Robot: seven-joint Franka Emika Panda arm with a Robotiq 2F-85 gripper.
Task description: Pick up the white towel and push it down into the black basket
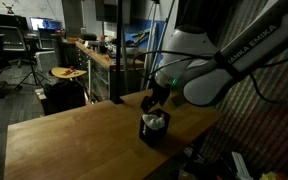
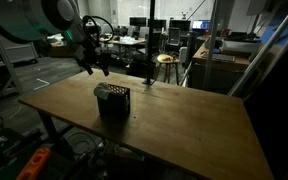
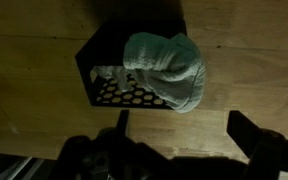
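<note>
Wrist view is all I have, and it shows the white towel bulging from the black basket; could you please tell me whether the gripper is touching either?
Observer: No. In both exterior views the gripper hangs above the black basket, jaws open, with air between them.
Operator: Thank you. Does the towel trail down the outside?
Observer: In an exterior view the white towel hangs over the basket's rim and partway down the outside; the wall below it looks bare black.
Operator: And where does the basket stand?
Observer: Upright on the wooden table, nearer one edge than the middle.
</note>
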